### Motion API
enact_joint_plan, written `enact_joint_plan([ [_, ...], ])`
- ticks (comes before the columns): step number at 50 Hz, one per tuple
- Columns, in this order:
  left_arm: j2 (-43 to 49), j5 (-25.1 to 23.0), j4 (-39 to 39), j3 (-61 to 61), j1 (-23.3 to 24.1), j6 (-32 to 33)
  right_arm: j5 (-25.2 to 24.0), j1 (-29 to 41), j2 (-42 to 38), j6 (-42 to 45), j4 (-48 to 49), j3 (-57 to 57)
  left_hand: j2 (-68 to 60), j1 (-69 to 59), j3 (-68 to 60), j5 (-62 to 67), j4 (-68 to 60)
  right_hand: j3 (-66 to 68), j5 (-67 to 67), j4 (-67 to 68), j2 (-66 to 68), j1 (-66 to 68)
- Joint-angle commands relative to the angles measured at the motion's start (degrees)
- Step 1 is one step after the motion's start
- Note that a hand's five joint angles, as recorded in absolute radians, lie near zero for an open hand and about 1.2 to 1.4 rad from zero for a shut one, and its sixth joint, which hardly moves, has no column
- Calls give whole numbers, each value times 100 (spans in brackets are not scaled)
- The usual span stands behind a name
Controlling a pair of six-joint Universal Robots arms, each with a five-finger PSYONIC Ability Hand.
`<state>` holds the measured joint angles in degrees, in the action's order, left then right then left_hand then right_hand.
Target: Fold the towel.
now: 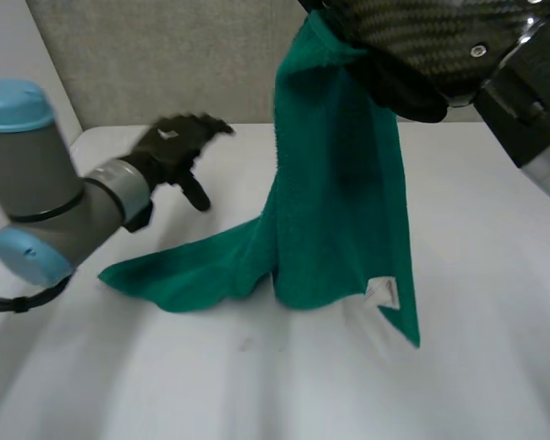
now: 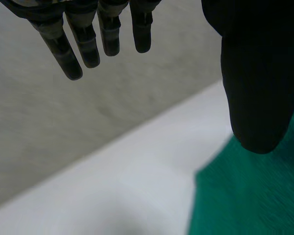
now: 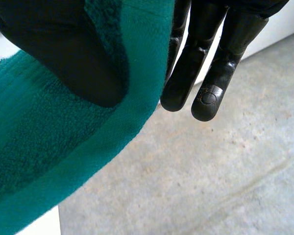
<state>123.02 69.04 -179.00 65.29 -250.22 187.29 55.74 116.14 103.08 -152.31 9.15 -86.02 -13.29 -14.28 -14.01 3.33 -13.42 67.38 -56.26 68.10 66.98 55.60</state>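
A dark green towel hangs from my right hand, which is raised high over the table's back. Its lower end trails leftward on the table, and a white label shows near its bottom right corner. In the right wrist view the thumb pinches the towel's hemmed edge against the fingers. My left hand hovers open at the left, apart from the cloth, above and behind the trailing end. Its fingers are straight and its thumb is spread, with the towel below the thumb.
The white table spreads wide in front and to the right of the towel. A grey panel wall stands behind the table's far edge. My left arm lies low along the left side.
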Motion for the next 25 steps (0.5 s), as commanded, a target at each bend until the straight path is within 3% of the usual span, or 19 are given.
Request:
enact_joint_plan([
  [1, 1127, -1304, 735, -824, 44, 281, -247, -92, 326, -641, 25, -90, -96, 3, -24, 92, -83, 1262, -1374, 1190, 1302, 2440],
  [5, 1286, -1717, 831, -824, 202, 308, -265, -109, 397, -896, 34, -99, -415, -316, -343, 411, -402, 1262, -1374, 1190, 1302, 2440],
  [7, 1339, -1990, 928, -824, 263, 299, -265, -110, 397, -914, 43, -108, -1236, -1137, -1164, 1232, -1223, 1262, -1374, 1190, 1302, 2440],
  [9, 1365, -2166, 980, -833, 281, 290, -256, -223, 388, -923, 86, -125, -2294, -2195, -2222, 2290, -2281, 1262, -1374, 1190, 1302, 2440],
  [10, 1391, -2288, 1016, -859, 290, 290, -248, -259, 379, -923, 95, -134, -3699, -3599, -3626, 3695, -3686, 1262, -1374, 1190, 1302, 2440],
  [14, 1366, -2290, 1007, -886, 281, 273, -212, -443, 256, -914, 113, -152, -6664, -6565, -6592, 6660, -6651, 1262, -1374, 1190, 1302, 2440],
  [16, 1348, -2185, 981, -903, 281, 273, -195, -531, 134, -914, 148, -143, -6671, -6572, -6599, 6667, -6658, 1262, -1374, 1190, 1302, 2440],
  [20, 1278, -1290, 701, -1096, 264, 281, -89, -751, -227, -888, 253, -64, -6671, -6572, -6599, 6667, -6658, 1262, -1374, 1190, 1302, 2440],
  [21, 1234, -661, 369, -1175, 237, 264, -20, -821, -367, -888, 262, -29, -6671, -6572, -6599, 6667, -6658, 1262, -1374, 1190, 1302, 2440],
  [25, 1006, 669, -581, -1159, 185, 133, 279, -953, -701, -870, 297, 199, -6671, -6572, -6599, 6667, -6658, 1262, -1374, 1190, 1302, 2440],
])
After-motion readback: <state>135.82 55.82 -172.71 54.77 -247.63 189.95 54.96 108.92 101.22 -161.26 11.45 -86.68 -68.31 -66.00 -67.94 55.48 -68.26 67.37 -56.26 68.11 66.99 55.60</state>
